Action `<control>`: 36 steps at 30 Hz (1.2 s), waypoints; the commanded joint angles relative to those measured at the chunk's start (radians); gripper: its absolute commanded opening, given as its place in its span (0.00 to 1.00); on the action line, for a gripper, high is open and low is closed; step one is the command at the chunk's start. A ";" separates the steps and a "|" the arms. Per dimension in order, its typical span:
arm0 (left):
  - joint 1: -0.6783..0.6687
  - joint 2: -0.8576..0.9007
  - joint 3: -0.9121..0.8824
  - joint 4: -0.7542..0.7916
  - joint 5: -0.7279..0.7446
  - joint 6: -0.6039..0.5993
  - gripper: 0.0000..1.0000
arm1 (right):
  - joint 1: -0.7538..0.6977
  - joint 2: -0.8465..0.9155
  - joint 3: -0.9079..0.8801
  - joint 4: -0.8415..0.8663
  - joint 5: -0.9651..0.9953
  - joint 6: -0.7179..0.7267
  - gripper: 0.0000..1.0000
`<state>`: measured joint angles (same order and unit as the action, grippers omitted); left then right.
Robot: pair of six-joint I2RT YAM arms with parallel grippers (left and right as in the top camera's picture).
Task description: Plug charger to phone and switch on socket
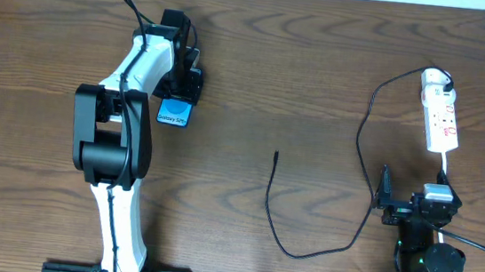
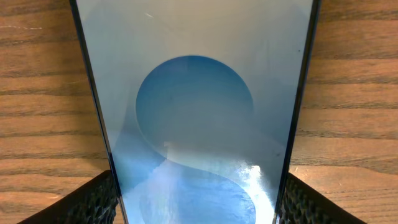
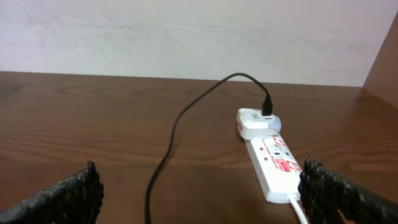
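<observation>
Left gripper (image 1: pixel 179 94) is clamped across the width of the phone (image 1: pixel 173 116), blue screen up, over on the left of the bench (image 1: pixel 322 54). Right gripper (image 1: pixel 413 195) hangs wide and empty, the socket (image 1: pixel 439 119) just ahead of it. The charger (image 1: pixel 276 157) tip lies loose mid-bench between the arms, right of the phone, its last stretch pointing away from the robot. The free right arm looks the one to fetch it.

Overhead, the left gripper (image 1: pixel 182 90) hides most of the phone (image 1: pixel 173 114); its wrist camera crops both phone ends.
</observation>
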<state>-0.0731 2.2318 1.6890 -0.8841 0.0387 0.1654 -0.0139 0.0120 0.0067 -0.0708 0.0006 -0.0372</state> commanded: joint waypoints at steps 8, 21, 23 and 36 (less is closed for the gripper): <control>0.004 0.013 -0.004 -0.008 0.002 0.014 0.07 | -0.006 -0.005 -0.001 -0.005 0.008 -0.009 0.99; 0.004 0.010 0.005 -0.016 0.002 0.014 0.07 | -0.006 -0.005 -0.001 -0.005 0.008 -0.009 0.99; 0.004 0.008 0.010 -0.016 0.002 0.014 0.07 | -0.006 -0.005 -0.001 -0.005 0.008 -0.009 0.99; 0.004 -0.065 0.017 -0.016 0.002 0.013 0.07 | -0.006 -0.005 -0.001 -0.005 0.008 -0.009 0.99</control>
<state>-0.0731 2.2288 1.6901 -0.8936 0.0391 0.1658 -0.0139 0.0120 0.0067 -0.0708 0.0006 -0.0372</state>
